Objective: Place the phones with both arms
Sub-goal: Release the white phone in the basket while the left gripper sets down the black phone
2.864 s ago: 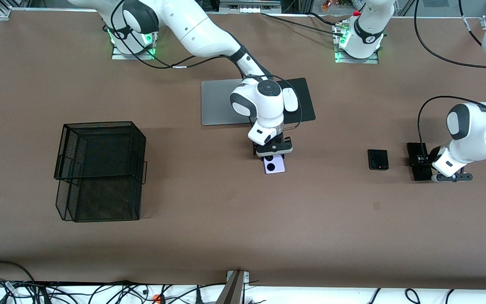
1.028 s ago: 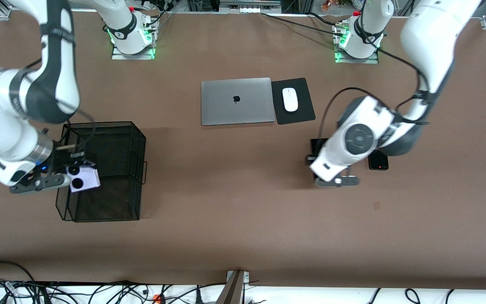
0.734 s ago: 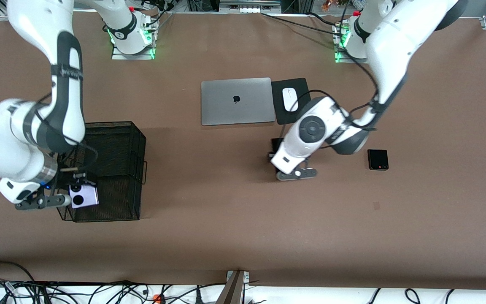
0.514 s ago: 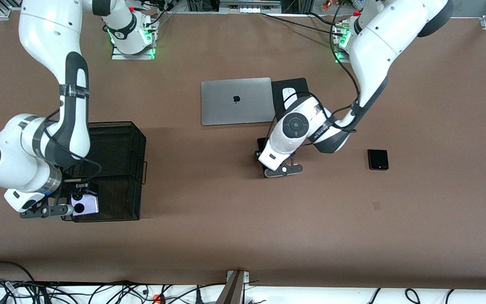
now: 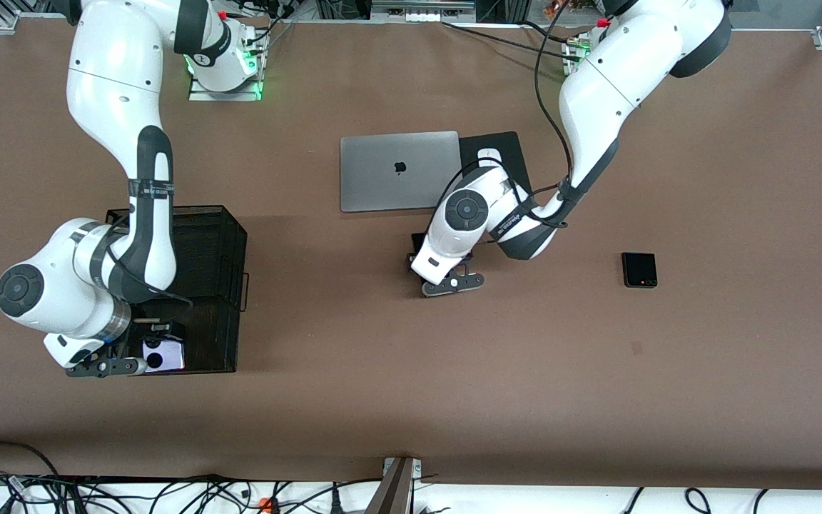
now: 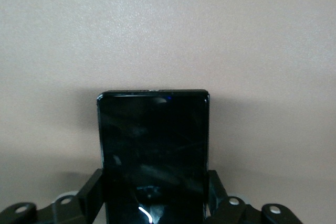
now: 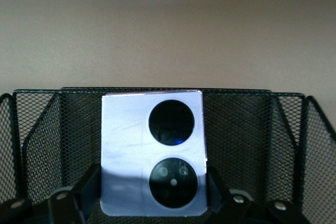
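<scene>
Right wrist view: the squarish white-lavender phone with two black circles (image 7: 152, 153) sits clamped in the right claw (image 7: 152, 203) over the black wire-mesh basket (image 7: 31, 129), likely for release. The left claw (image 6: 155, 208) grips the long black slab phone (image 6: 153, 150) over the brown tabletop (image 5: 354, 343), near the silver laptop (image 5: 398, 170), apparently setting it down. A small squarish black phone (image 5: 639, 269) lies toward the left arm's end.

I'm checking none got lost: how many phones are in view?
3. The white-lavender phone sits in the right gripper over the mesh basket; the long black phone in the left gripper; the small black phone lies on the table.

Brown table (image 5: 668, 400) bears laptop (image 5: 398, 171), basket (image 5: 204, 243), black phone (image 5: 639, 270).
</scene>
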Controlling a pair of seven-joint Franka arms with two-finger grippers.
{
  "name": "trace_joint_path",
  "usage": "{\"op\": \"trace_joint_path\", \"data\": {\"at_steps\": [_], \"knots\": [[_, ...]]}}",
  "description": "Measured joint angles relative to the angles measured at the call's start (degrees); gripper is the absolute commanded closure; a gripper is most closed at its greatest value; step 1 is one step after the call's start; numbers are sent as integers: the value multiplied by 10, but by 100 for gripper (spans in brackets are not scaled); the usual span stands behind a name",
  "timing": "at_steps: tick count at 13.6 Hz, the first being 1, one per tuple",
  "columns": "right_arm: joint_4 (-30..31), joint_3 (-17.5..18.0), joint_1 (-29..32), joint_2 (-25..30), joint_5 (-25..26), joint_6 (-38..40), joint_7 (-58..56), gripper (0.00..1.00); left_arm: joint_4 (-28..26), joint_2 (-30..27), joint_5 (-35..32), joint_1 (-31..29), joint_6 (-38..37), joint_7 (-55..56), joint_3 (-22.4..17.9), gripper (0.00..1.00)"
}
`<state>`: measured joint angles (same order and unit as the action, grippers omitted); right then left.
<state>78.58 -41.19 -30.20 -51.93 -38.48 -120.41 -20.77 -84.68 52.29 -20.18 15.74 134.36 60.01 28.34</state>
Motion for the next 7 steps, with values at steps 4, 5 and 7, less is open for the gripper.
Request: {"op": "trace_joint_path", "data": {"at_steps": [4,5,7], "knots": [[-1,0,0,0,-8,-1,0,0,17,-8,-21,-2,-14,0,-6,0],[-4,0,1,0,-8,-1,0,0,23,-20,-22,-5,-45,0,-15,0],[-11,-4,0,1,-9,9,0,0,34,-61,-24,-25,-111,-10,-26,0]]}}
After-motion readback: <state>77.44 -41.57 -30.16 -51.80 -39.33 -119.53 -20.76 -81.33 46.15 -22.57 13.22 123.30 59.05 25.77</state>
